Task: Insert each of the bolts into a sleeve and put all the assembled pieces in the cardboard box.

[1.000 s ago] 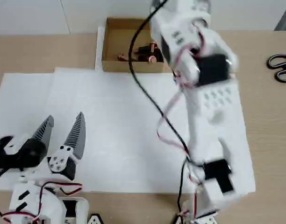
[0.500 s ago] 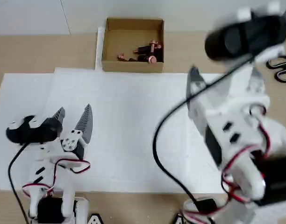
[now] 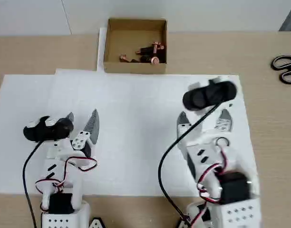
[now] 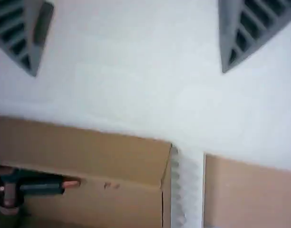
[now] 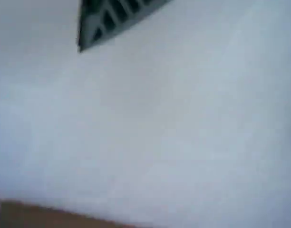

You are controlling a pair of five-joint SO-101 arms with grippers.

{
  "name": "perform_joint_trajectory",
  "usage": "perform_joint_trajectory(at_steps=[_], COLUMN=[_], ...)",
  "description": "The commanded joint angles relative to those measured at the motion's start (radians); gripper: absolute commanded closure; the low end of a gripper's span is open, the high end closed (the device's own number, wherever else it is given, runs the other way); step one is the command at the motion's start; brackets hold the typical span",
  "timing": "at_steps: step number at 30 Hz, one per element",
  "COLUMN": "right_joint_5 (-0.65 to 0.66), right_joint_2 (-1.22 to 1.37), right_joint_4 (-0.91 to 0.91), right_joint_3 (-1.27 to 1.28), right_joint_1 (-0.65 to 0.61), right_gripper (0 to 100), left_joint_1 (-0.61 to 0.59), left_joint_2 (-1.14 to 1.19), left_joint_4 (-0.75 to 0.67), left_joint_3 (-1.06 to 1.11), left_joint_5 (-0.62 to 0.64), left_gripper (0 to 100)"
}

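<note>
Bolts seen whole in cardboard box from above, cropped at left wrist. Left gripper and right gripper splayed, empty.

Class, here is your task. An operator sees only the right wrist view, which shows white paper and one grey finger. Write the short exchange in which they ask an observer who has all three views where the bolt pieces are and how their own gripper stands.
Operator: Where are the bolt pieces?
Observer: In the high view, the assembled pieces lie inside the cardboard box, which sits just beyond the far edge of the white sheet.
Operator: I can see only one finger. Is my gripper open?
Observer: Yes. In the high view the right gripper has its two fingers wide apart over the sheet, with nothing between them.
</note>
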Motion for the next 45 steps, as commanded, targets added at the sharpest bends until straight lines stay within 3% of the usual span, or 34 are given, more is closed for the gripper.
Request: perform_joint_trajectory(at_steps=[1, 8, 21, 31, 45], right_joint_5=[-0.003, -0.003, -0.005, -0.005, -0.005], right_joint_2=[-0.101, -0.18, -0.321, -0.337, -0.337], right_joint_4=[-0.357, -0.545, -0.498, -0.315, -0.312], right_joint_3=[0.296, 0.557, 0.726, 0.726, 0.726], right_joint_1=[0.012, 0.012, 0.012, 0.01, 0.008], right_gripper=[62.3, 62.3, 62.3, 62.3, 62.3], left_joint_1=[0.003, 0.003, -0.002, -0.003, -0.003], left_joint_2=[-0.006, -0.008, -0.009, -0.009, -0.009], left_joint_4=[-0.026, 0.063, 0.324, 0.324, 0.324], left_joint_3=[-0.002, -0.002, -0.002, -0.002, -0.002], left_joint_5=[0.0, 0.0, 0.0, 0.0, 0.0], left_gripper=[77, 77, 77, 77, 77])
